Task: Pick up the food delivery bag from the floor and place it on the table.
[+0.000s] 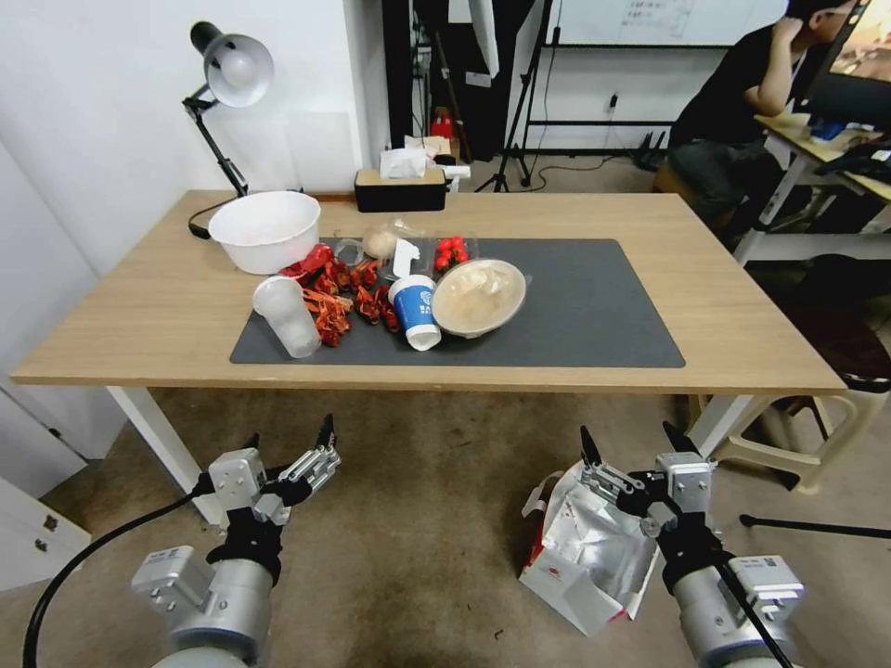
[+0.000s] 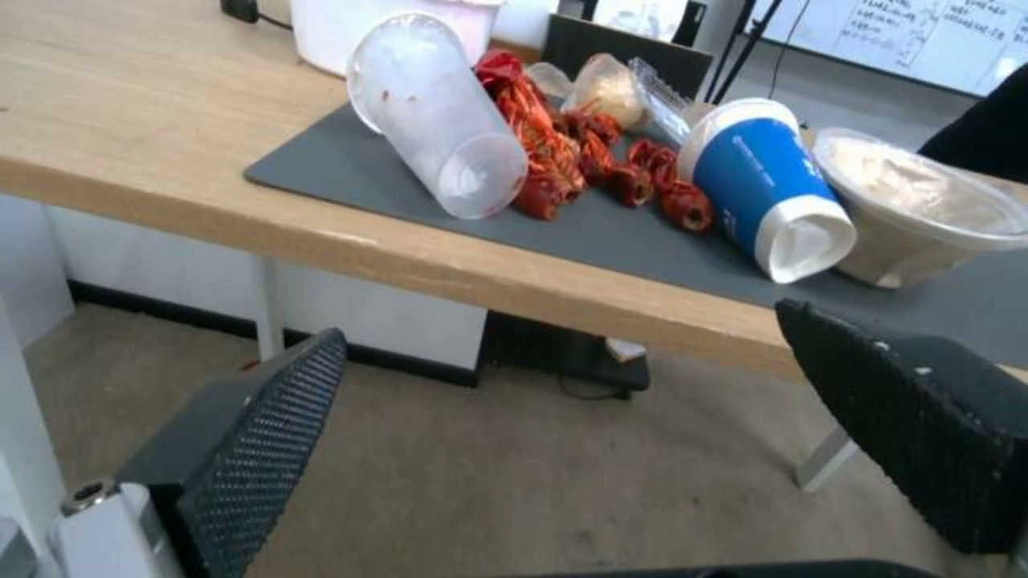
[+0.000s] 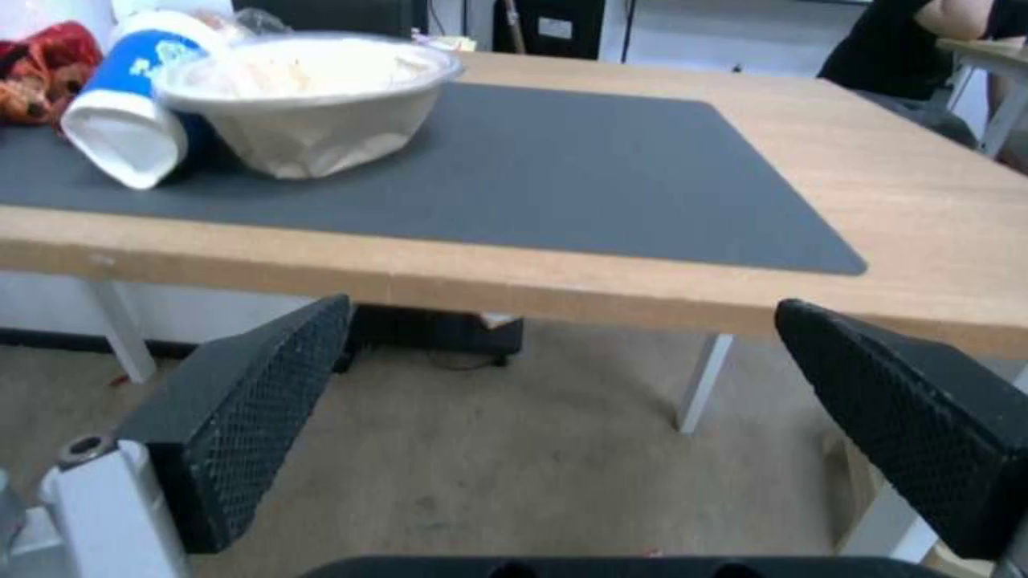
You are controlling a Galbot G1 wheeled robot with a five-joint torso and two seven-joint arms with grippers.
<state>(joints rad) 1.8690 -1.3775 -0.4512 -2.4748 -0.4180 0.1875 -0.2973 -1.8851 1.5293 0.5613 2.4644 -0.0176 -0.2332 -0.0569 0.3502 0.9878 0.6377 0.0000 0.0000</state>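
Note:
The food delivery bag point(image 1: 580, 552) lies on the floor point(image 1: 427, 520) in front of the table's right half, its silver foil lining facing up and a red edge showing. My right gripper point(image 1: 629, 434) hovers open and empty just above the bag's far right corner. My left gripper point(image 1: 290, 434) is open and empty over bare floor to the left. The light-wood table point(image 1: 742, 315) with its dark grey mat point(image 1: 594, 315) stands just beyond both. In the wrist views, each open gripper point(image 2: 559, 321) point(image 3: 562, 305) faces the table's front edge.
The mat's left half holds a clear cup point(image 1: 288, 317), a blue paper cup point(image 1: 415, 311), a lidded bowl point(image 1: 478, 297) and red crayfish shells point(image 1: 339, 292). A white bowl point(image 1: 265, 230) and lamp point(image 1: 227, 74) stand behind. A stool point(image 1: 817, 436) is at the right.

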